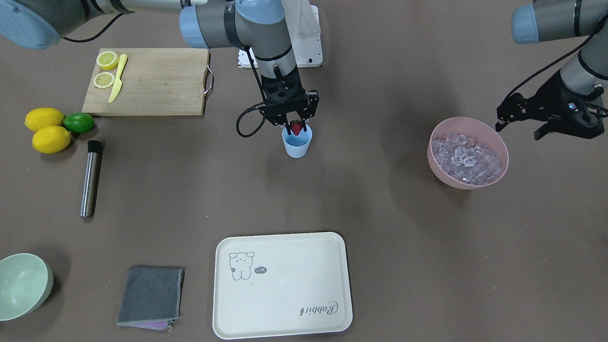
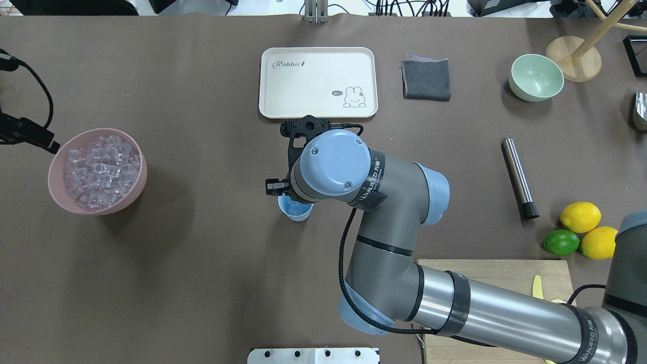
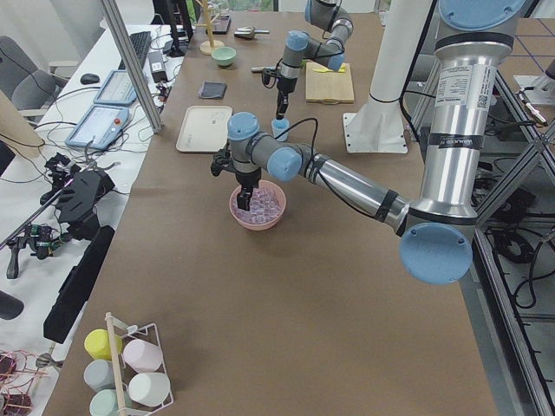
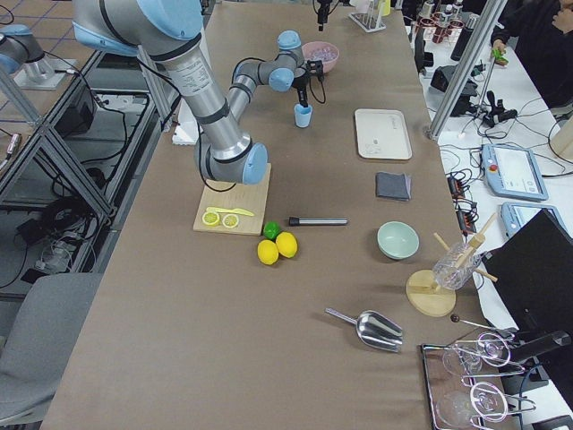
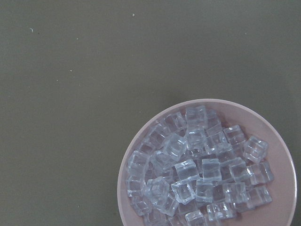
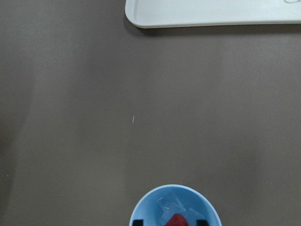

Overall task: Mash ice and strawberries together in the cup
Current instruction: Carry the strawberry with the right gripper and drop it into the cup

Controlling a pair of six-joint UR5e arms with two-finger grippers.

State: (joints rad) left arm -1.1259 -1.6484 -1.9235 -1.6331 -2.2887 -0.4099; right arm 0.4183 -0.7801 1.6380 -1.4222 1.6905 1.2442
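Observation:
The light blue cup stands mid-table; it also shows in the overhead view and the right wrist view. My right gripper is opening and letting go of the red strawberry at the cup's mouth. Ice lies inside the cup under the strawberry. Many ice cubes fill the pink bowl, also seen in the left wrist view. My left gripper is open and empty, above the table just beside the pink bowl's rim.
A cream tray lies at the front. A steel muddler, two lemons, a lime, a cutting board with lemon halves and a yellow knife, a pale green bowl and a grey cloth lie on my right side.

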